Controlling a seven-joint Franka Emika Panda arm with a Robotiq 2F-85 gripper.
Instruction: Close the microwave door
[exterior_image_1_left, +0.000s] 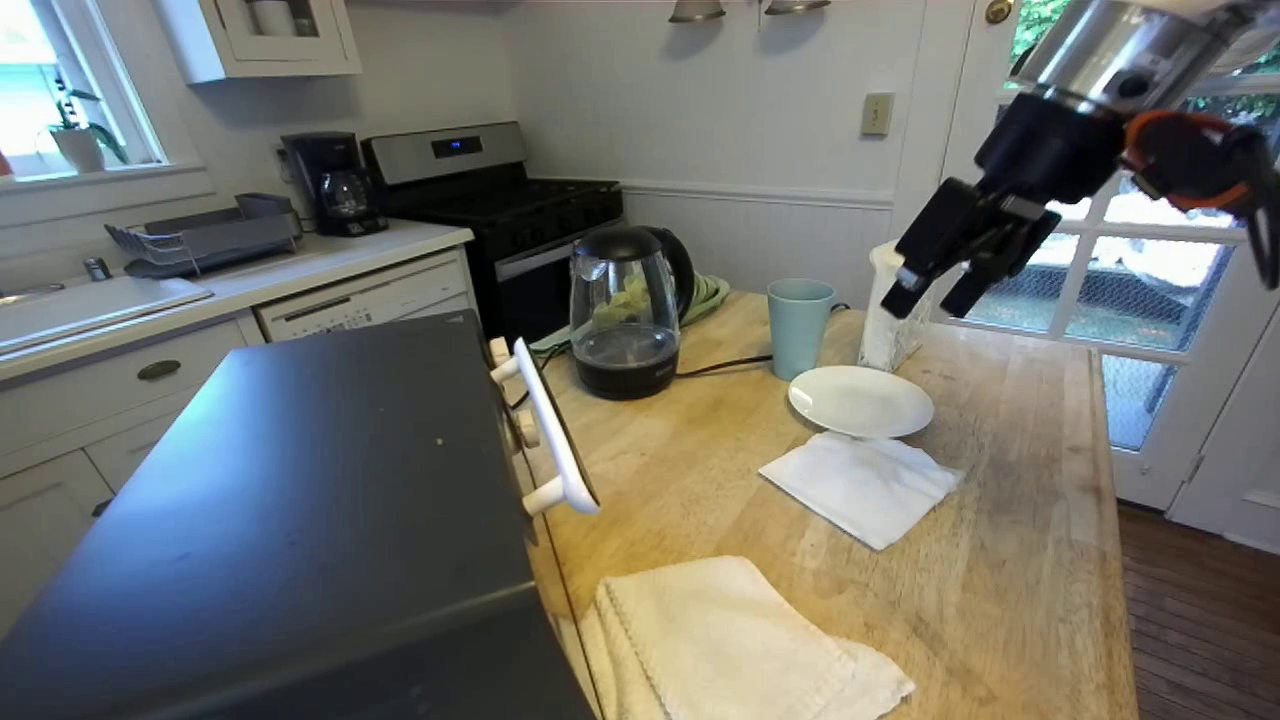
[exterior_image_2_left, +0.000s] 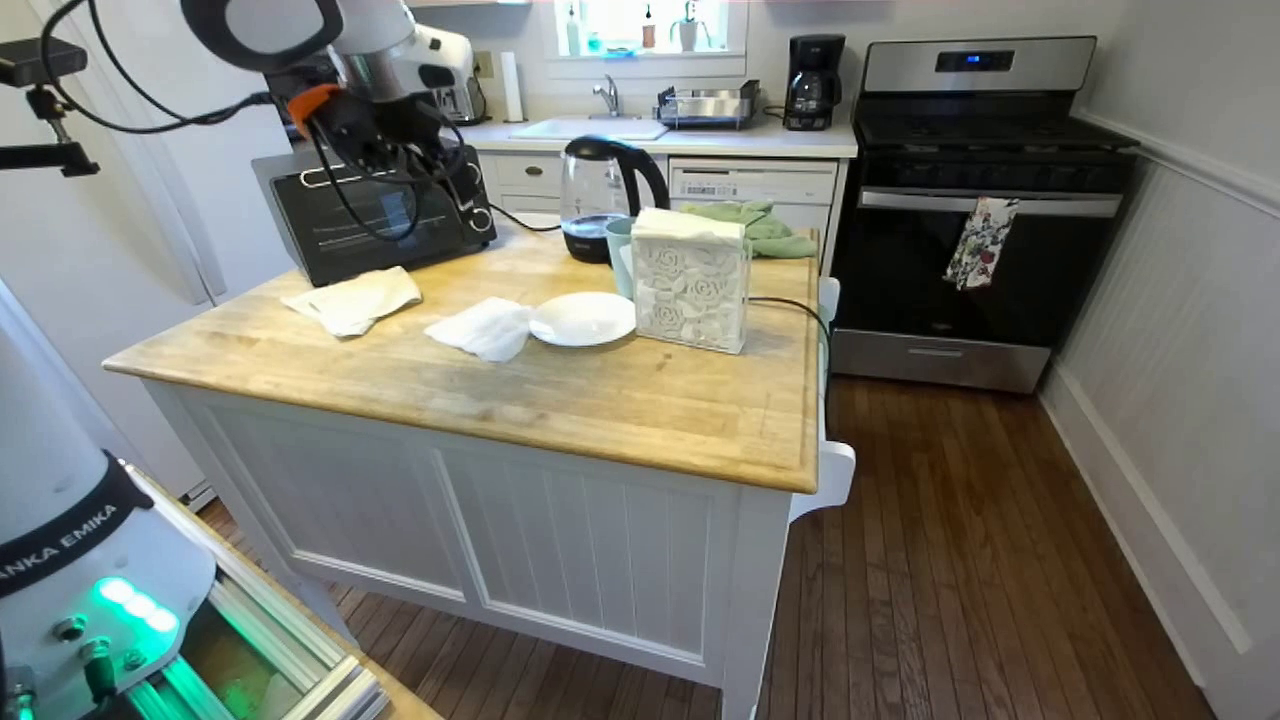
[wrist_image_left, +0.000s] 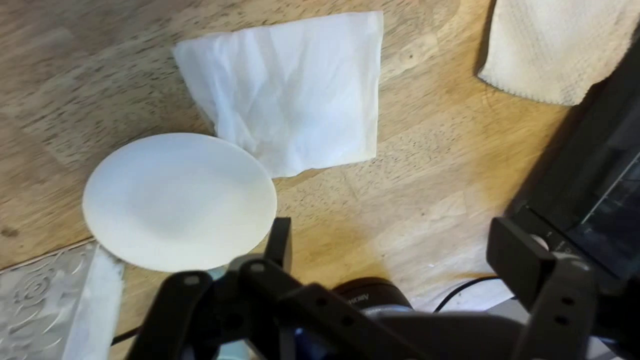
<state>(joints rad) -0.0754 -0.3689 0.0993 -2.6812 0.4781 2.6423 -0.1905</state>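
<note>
The microwave (exterior_image_1_left: 330, 480) is a large dark box with a flat top at the left of an exterior view. A pale bar handle (exterior_image_1_left: 553, 430) stands off its front. In an exterior view the microwave door (exterior_image_2_left: 325, 222) is a dark glass panel that looks flush with the front, partly hidden by my arm and cables. In the wrist view the door (wrist_image_left: 617, 220) shows at the right edge. My gripper (exterior_image_1_left: 925, 300) is open and empty, high above the table and well apart from the door. In the wrist view its fingers (wrist_image_left: 392, 245) are spread wide.
A glass kettle (exterior_image_1_left: 625, 360), a blue-green cup (exterior_image_1_left: 798, 330), a white plate (exterior_image_1_left: 860, 402) and a napkin holder (exterior_image_2_left: 690, 290) stand on the wooden table (exterior_image_1_left: 1020, 520). A white napkin (exterior_image_1_left: 865, 487) and a cream cloth (exterior_image_1_left: 740, 640) lie in front of the microwave.
</note>
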